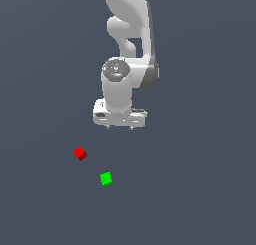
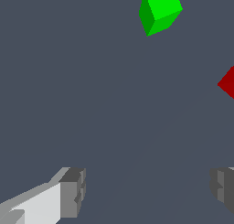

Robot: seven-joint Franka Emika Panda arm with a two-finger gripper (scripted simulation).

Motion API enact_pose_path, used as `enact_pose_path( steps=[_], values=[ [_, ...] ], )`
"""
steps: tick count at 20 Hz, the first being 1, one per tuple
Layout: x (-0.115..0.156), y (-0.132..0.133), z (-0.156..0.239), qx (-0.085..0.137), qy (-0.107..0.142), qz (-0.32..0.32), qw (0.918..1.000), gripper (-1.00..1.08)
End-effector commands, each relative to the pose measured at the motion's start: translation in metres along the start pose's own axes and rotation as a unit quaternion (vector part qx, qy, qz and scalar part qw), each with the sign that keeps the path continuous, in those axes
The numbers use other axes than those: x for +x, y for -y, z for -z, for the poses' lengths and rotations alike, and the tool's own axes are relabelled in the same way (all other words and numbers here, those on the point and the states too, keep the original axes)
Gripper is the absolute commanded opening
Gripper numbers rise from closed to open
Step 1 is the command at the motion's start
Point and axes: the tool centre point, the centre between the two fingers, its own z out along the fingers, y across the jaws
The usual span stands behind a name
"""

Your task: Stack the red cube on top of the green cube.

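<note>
The red cube [image 1: 80, 153] lies on the dark grey floor, toward the exterior view's left. The green cube [image 1: 106, 179] rests a short way from it, nearer the camera and more to the right; the two do not touch. My gripper [image 1: 120, 127] hangs above and behind both cubes, empty. In the wrist view its two grey fingertips [image 2: 73, 191] stand wide apart, so the gripper [image 2: 148, 191] is open. That view shows the green cube [image 2: 159, 10] and the red cube [image 2: 228, 83] both cut by the frame edge.
The white arm [image 1: 127, 49] rises behind the gripper. The floor [image 1: 200, 189] is a plain dark grey surface with no other objects visible.
</note>
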Motion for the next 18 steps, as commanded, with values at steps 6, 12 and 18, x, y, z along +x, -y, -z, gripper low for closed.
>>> enact_pose_path(
  steps=[6, 12, 18],
  values=[
    [0.005, -0.005, -0.002, 0.000, -0.001, -0.011, 0.9999, 1.00],
    [0.022, -0.025, -0.011, 0.002, -0.004, -0.054, 0.9985, 1.00],
    [0.049, -0.065, -0.027, 0.006, -0.010, -0.132, 0.9912, 1.00]
  ],
)
